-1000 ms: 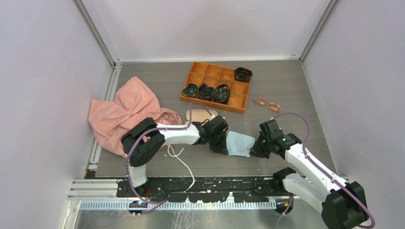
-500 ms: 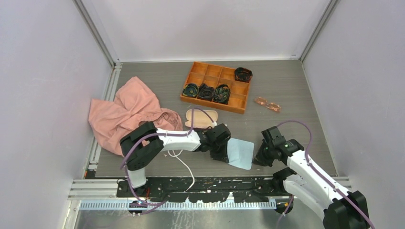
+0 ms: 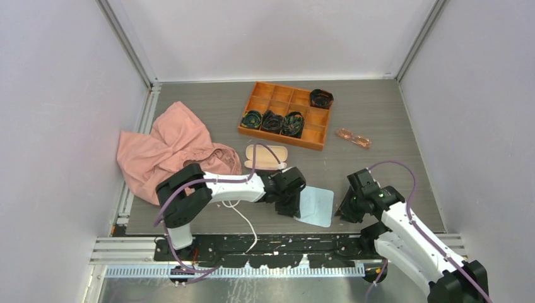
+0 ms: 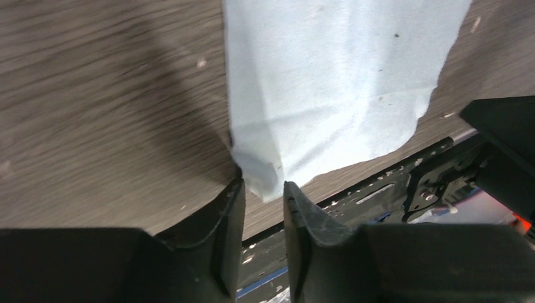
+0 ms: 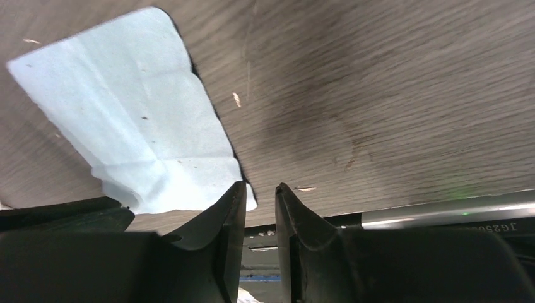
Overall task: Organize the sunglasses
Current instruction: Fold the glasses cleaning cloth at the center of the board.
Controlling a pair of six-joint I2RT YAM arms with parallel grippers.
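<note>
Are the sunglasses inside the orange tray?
No, the sunglasses lie on the table, to the right of the orange tray.

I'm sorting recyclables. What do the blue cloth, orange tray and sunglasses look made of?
Blue cloth: soft matte fabric, probably microfibre; it lies flat with fold creases.
Orange tray: rigid matte plastic by its look; thin straight dividers.
Sunglasses: translucent pinkish lenses, likely plastic; frame too small to tell.

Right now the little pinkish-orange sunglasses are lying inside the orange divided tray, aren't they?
No. The little pinkish-orange sunglasses lie on the grey table, outside the orange divided tray, just right of it. The top external view shows this.
</note>
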